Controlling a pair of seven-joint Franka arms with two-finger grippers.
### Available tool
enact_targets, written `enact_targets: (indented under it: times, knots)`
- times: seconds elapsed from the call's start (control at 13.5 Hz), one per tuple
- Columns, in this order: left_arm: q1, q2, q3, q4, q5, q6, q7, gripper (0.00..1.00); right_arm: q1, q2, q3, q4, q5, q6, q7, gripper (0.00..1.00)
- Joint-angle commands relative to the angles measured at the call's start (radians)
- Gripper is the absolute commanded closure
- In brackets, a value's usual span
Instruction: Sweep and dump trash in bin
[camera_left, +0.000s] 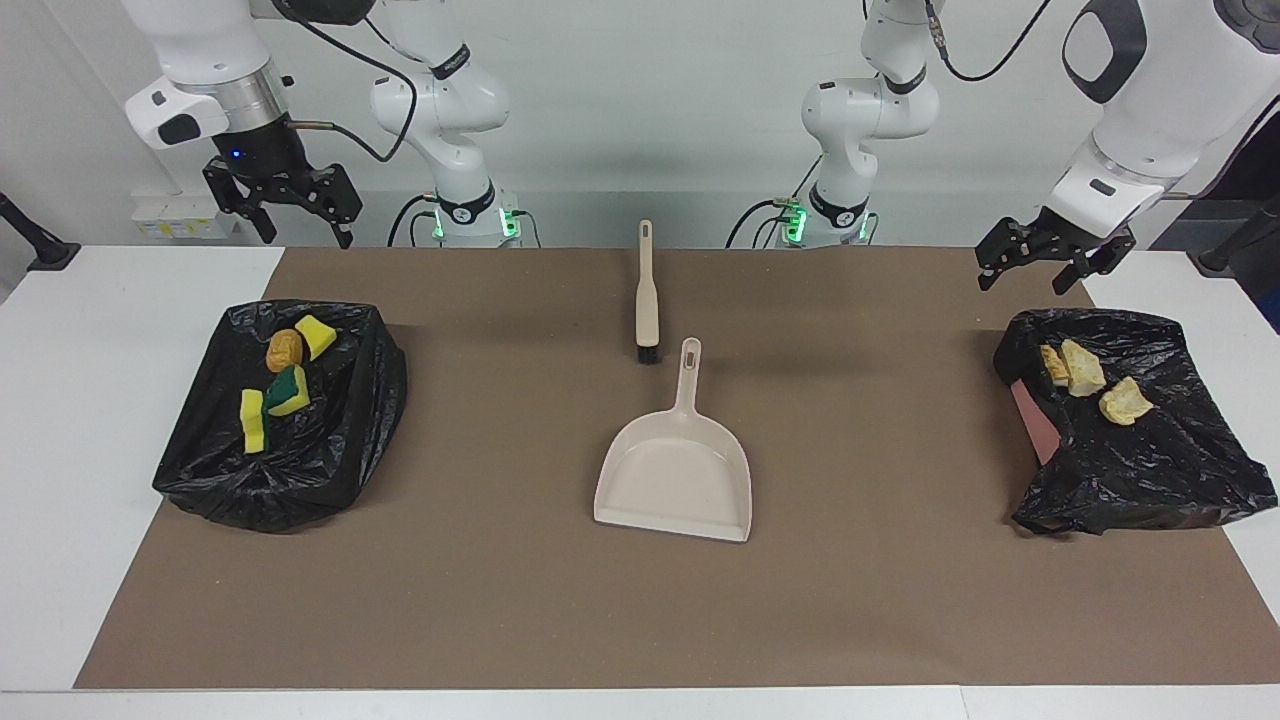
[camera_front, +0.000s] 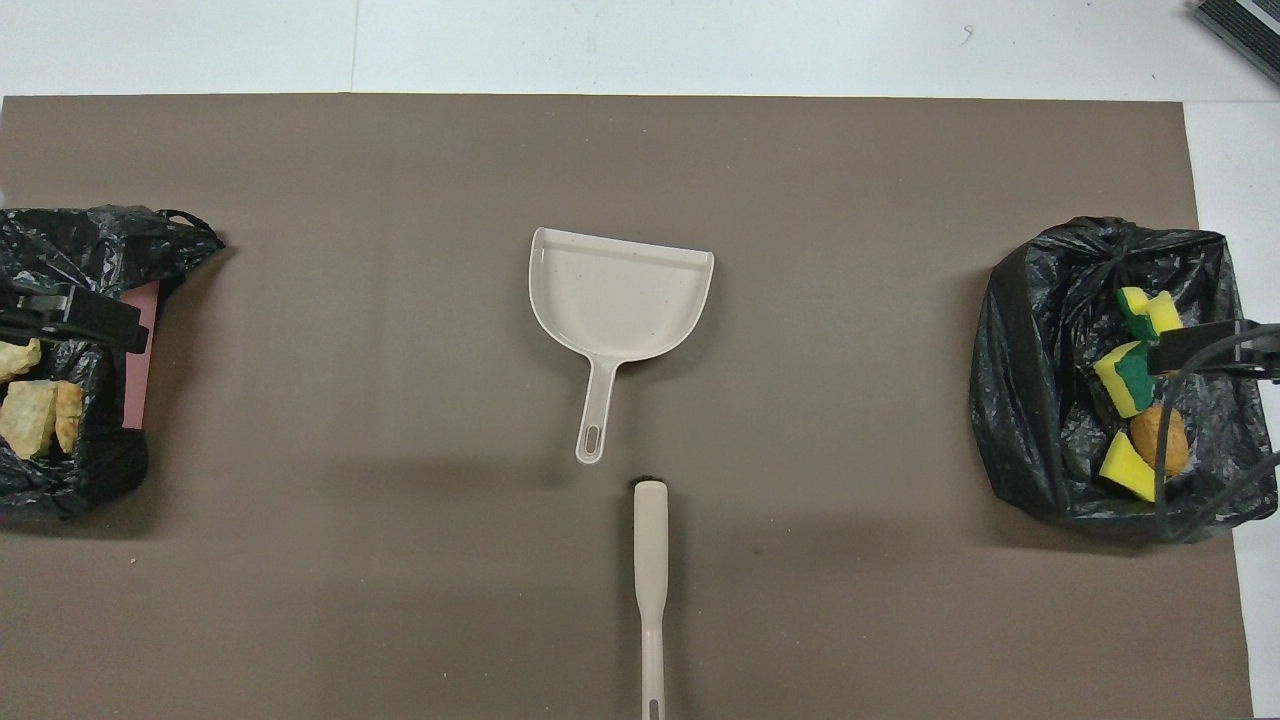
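Note:
Yellow sponge chunks (camera_left: 315, 335), two green-backed (camera_left: 288, 390), and a golden-brown lump (camera_left: 284, 350) lie in a black-bag-lined bin (camera_left: 300, 470) at the right arm's end. Pale bread-like pieces (camera_left: 1080, 368) lie in a second black-bag-lined bin (camera_left: 1150, 470) at the left arm's end. The beige dustpan (camera_left: 675, 475) lies mid-table, and the beige brush (camera_left: 647, 300) lies nearer to the robots than it. My right gripper (camera_left: 297, 218) hangs open and empty, raised over its bin's edge. My left gripper (camera_left: 1035, 272) hangs open and empty, raised over the other bin's edge.
A brown mat (camera_left: 850, 600) covers the white table (camera_left: 80, 450). A pink surface (camera_left: 1035, 420) shows under the bag at the left arm's end. In the overhead view the dustpan (camera_front: 620, 300) and the brush (camera_front: 650, 560) lie mid-mat.

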Motion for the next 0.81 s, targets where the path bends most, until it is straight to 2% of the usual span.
enact_targets:
  times: [0.0,0.74]
  knots:
    - [0.001,-0.009,0.001,0.010,0.011,-0.023,0.013,0.00,-0.005,-0.007,-0.001,0.002,0.017,-0.006,-0.026,0.00]
    - [0.003,-0.013,0.001,0.003,0.005,-0.025,0.016,0.00,-0.005,-0.007,0.000,0.002,0.016,-0.006,-0.026,0.00]
